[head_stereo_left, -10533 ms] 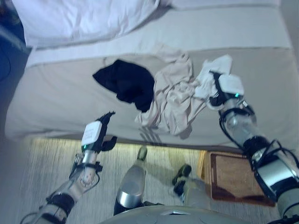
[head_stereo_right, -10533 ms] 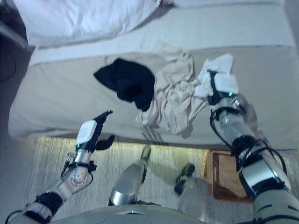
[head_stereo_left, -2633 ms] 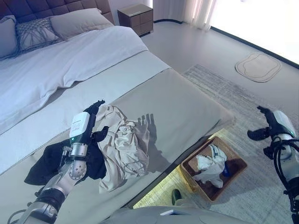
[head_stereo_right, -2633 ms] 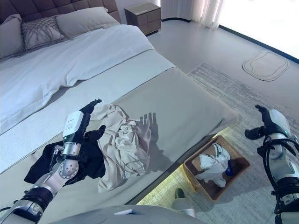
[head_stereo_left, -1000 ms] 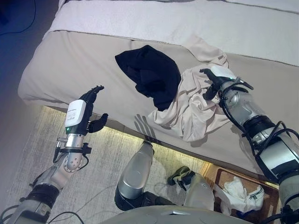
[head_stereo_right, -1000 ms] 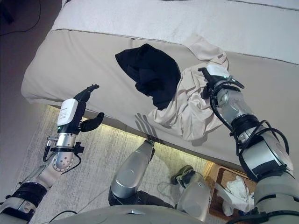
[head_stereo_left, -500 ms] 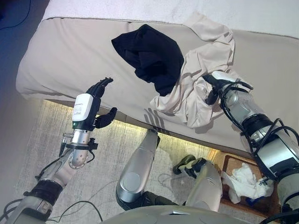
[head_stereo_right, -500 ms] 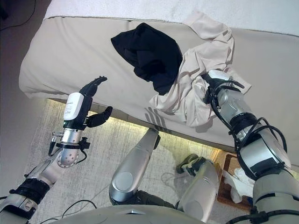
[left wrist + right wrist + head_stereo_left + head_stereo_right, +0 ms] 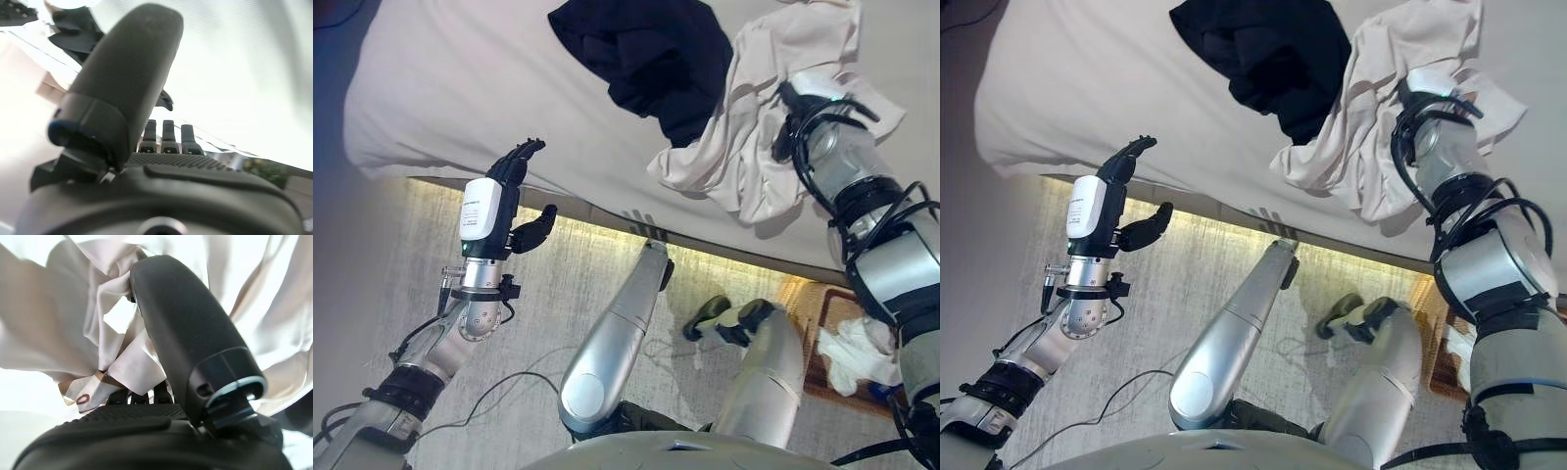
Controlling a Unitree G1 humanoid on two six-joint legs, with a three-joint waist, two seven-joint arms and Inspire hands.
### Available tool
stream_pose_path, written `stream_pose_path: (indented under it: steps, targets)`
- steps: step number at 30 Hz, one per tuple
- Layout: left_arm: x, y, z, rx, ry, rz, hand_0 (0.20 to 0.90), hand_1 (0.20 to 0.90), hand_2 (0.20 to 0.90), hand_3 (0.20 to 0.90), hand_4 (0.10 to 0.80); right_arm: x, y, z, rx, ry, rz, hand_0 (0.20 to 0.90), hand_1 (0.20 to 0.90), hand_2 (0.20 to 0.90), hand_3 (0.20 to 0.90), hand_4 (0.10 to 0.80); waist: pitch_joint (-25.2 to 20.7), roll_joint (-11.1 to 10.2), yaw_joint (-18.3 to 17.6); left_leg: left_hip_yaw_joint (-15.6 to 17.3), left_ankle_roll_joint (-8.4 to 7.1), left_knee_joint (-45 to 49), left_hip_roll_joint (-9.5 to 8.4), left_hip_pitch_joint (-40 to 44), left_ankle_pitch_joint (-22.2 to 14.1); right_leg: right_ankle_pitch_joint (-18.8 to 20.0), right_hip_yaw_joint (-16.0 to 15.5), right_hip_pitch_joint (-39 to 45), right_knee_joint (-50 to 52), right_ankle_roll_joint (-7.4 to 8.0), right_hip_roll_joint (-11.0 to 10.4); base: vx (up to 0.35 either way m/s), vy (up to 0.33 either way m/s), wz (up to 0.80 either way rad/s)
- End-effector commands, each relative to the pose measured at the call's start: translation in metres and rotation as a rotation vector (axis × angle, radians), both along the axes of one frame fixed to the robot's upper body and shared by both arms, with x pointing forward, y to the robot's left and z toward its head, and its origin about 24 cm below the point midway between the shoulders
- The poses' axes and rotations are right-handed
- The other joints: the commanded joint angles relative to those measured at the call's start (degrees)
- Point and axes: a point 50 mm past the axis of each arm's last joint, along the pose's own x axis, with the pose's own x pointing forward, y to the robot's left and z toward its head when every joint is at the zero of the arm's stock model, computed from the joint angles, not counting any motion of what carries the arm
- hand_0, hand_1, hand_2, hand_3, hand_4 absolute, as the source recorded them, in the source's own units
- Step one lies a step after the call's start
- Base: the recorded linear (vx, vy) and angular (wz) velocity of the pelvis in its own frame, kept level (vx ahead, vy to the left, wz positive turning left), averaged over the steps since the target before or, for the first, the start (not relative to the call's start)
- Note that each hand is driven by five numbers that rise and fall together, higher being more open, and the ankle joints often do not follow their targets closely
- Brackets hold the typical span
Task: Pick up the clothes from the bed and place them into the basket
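Note:
A beige garment [image 9: 744, 147] lies crumpled on the grey bed [image 9: 460, 88], partly over a black garment [image 9: 656, 49]. My right hand [image 9: 800, 98] is pressed into the beige garment near the bed's front edge. In the right wrist view my hand [image 9: 146, 431] has its thumb and fingers open around a bunched fold of the beige cloth [image 9: 63, 323]. My left hand [image 9: 499, 206] is open and empty, held up over the floor just off the bed's front edge; it also shows in the left wrist view [image 9: 171, 181].
A brown basket [image 9: 815, 328] stands on the floor at the lower right, beside the bed, with a white garment [image 9: 857, 348] in it. A striped rug [image 9: 558, 284] covers the floor along the bed's lit lower edge.
The camera has tipped down, so the whole picture has shifted. My right hand has sunk deeper into the beige garment and is still open. My left hand stays raised and open.

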Motion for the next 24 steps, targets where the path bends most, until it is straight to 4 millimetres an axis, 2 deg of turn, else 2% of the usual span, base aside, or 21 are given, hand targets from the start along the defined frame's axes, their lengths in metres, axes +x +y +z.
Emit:
stream_pose_path:
  steps: [1,7,14,20,24]
  targets:
    - [0.001,-0.006,0.043,-0.083,-0.228,-0.043,0.900,0.900,0.900,0.900,0.800,0.008,0.034,-0.008,-0.013,0.012,0.141,0.300,0.300,0.300,0.200,0.100,-2.5,2.3,2.5,2.9,5.00,2.6,-1.29,0.5,-3.9,8.2,-2.0,-1.5,-0.2,1.44,2.7,-0.051,-0.014,-0.24]
    - [0.003,-0.004,0.047,-0.078,-0.248,-0.038,0.900,0.900,0.900,0.900,0.800,0.008,0.039,0.001,0.003,-0.051,0.168,0.300,0.300,0.300,0.200,0.100,-2.5,1.6,2.4,2.9,4.95,2.6,-1.04,0.0,-3.7,8.6,-2.1,-1.8,-0.3,1.91,3.4,-0.031,-0.018,0.09]
    - [0.004,0.001,0.050,-0.060,-0.250,-0.022,0.900,0.900,0.900,0.900,0.800,0.008,0.042,0.000,0.032,-0.094,0.179,0.300,0.300,0.300,0.200,0.100,-2.5,0.2,1.7,3.0,4.57,0.4,0.04,4.4,-3.7,9.8,-2.4,2.5,-3.2,2.30,3.9,0.003,-0.025,0.00]
    - [0.009,0.001,0.049,-0.039,-0.221,-0.020,0.900,0.900,0.900,0.900,0.800,0.006,0.038,-0.004,0.108,-0.138,0.168,0.300,0.300,0.300,0.200,0.100,-2.5,-1.1,0.3,3.6,4.03,-3.2,1.26,12.2,-3.9,10.9,-2.2,10.0,-7.0,2.47,3.9,0.037,-0.031,-0.10]
    - [0.010,0.002,0.046,-0.034,-0.193,-0.014,0.900,0.900,0.900,0.900,0.800,0.002,0.028,-0.002,0.160,-0.173,0.165,0.300,0.300,0.300,0.200,0.100,-2.5,-1.9,-0.8,3.9,3.80,-7.2,2.59,18.6,-3.5,11.4,-1.7,16.1,-10.1,2.62,3.5,0.064,-0.004,-0.13]
